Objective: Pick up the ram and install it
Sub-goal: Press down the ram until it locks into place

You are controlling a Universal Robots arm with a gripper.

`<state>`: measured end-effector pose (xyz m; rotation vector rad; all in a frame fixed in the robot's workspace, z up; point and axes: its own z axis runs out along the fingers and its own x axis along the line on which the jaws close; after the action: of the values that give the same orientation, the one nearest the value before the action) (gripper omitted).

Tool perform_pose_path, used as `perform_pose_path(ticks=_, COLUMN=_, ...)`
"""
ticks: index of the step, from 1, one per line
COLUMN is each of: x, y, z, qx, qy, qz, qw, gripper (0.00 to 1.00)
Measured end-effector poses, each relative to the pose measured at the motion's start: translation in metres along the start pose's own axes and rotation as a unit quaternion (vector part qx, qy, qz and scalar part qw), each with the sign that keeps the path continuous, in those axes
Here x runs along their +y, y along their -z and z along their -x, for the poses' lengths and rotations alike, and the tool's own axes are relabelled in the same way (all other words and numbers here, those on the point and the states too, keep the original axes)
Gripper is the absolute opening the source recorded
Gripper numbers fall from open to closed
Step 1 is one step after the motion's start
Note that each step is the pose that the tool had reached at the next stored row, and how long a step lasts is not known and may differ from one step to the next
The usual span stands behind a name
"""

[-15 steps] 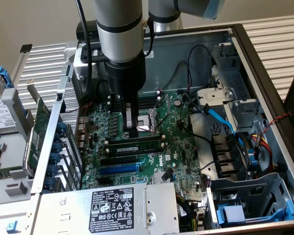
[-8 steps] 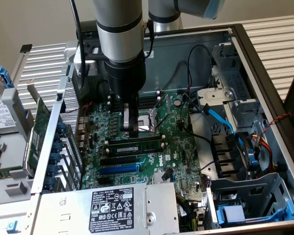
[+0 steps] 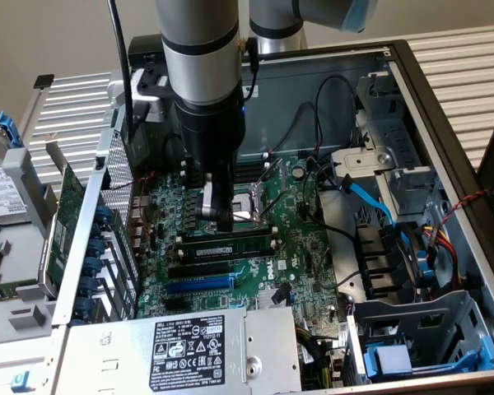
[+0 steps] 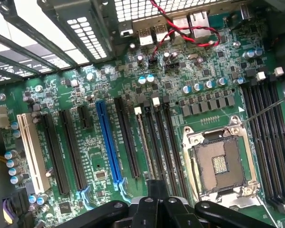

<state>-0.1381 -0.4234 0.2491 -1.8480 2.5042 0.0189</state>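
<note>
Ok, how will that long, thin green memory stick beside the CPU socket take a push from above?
The memory stick is likely stiff yet fragile: a thin board carrying dark chips. Standing on edge on the green motherboard, it may tilt under an off-centre push. Being so slim, probably light.

Open computer case (image 3: 445,107) holds green motherboard (image 4: 180,90). Empty CPU socket (image 4: 218,164) beside black memory slots (image 4: 270,147). Blue expansion slot (image 4: 109,142), white slot (image 4: 31,152). Power supply (image 3: 189,350) at case edge. Blue cable (image 3: 370,197) near drive cage.
</note>
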Motion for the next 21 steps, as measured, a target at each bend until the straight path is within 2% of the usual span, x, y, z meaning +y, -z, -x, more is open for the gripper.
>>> perform_pose_path(ticks=5, x=0.0, y=0.0, z=0.0, qx=0.0002, qy=-0.036, qz=-0.0011, qw=0.9994, gripper=0.11)
perform_pose_path(ticks=10, x=0.0, y=0.0, z=0.0, qx=0.0005, qy=-0.073, qz=-0.0023, qw=0.9973, gripper=0.11)
perform_pose_path(ticks=15, x=0.0, y=0.0, z=0.0, qx=0.0008, qy=-0.109, qz=-0.0034, qw=0.994, gripper=0.11)
perform_pose_path(ticks=21, x=0.0, y=-0.0001, z=0.0, qx=0.0011, qy=-0.152, qz=-0.0047, qw=0.9884, gripper=0.11)
